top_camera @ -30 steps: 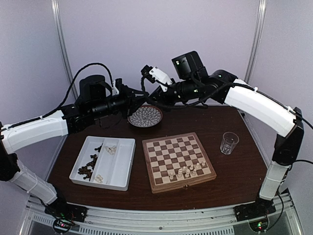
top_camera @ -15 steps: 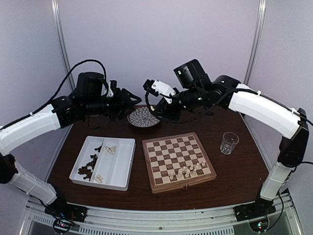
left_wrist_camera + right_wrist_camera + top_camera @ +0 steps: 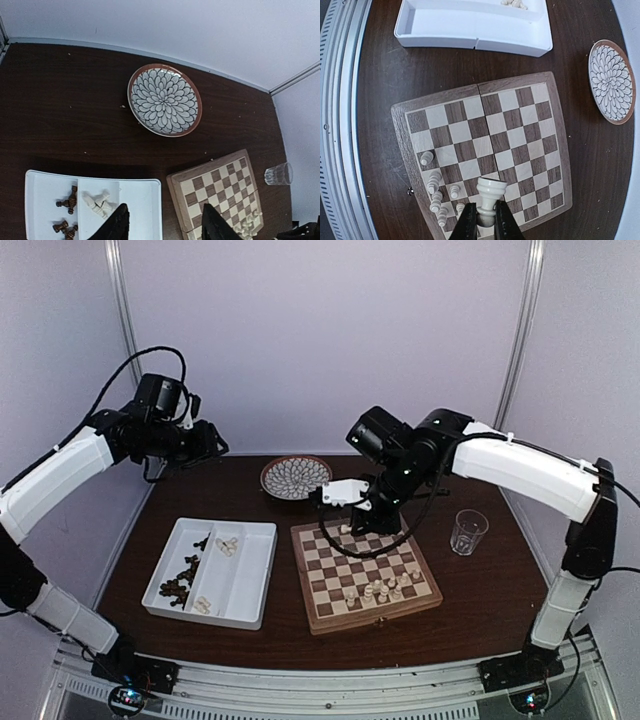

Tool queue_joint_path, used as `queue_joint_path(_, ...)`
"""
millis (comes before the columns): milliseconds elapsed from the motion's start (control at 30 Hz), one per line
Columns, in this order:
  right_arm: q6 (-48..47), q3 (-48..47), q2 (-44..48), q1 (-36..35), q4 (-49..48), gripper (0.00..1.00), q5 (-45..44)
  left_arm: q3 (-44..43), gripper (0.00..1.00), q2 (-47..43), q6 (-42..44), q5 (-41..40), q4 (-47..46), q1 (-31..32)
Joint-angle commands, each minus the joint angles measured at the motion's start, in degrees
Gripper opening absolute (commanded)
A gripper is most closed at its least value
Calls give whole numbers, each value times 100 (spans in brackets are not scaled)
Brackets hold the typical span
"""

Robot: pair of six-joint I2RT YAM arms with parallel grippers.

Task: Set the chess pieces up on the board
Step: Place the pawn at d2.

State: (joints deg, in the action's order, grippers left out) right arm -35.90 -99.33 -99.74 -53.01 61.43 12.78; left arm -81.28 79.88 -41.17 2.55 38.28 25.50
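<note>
The board [image 3: 370, 616] lies mid-table, with several cream-white chess pieces [image 3: 381, 590] standing along its near rows. My right gripper [image 3: 346, 524] hangs over the board's far left part, shut on a cream-white piece [image 3: 491, 194] held by its head, base forward. In the right wrist view that gripper [image 3: 485, 223] is above the board [image 3: 400, 135] beside the standing pieces [image 3: 435, 190]. My left gripper [image 3: 214, 445] is raised at the far left, open and empty. In its wrist view it [image 3: 166, 209] looks down on the tray and the board [image 3: 220, 185].
A white three-compartment tray [image 3: 248, 585] left of the board holds dark pieces [image 3: 180, 586] and a few cream ones [image 3: 226, 545]. A round patterned plate [image 3: 297, 477] sits at the back. A clear glass [image 3: 467, 532] stands right of the board.
The two grippers were close together above the plate. The left one has opened and drawn back to the far left. The right arm has come down over the board holding the cream piece.
</note>
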Motion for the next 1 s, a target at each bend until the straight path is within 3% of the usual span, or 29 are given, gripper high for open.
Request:
queue_joint_path(0, -835, -585, -637, -86, 1241, 3, -479, 12, 49, 166, 1205, -551, -19, -21)
queue_joint_path(467, -1262, -2252, -2682, -491, 2846, 4, -1523, 710, 50, -141, 1835, -361, -343, -308)
queue_joint_path(967, -1174, -2534, -3512, -622, 3359, 5, -2026, 726, 50, -296, 1623, 359, -373, -556)
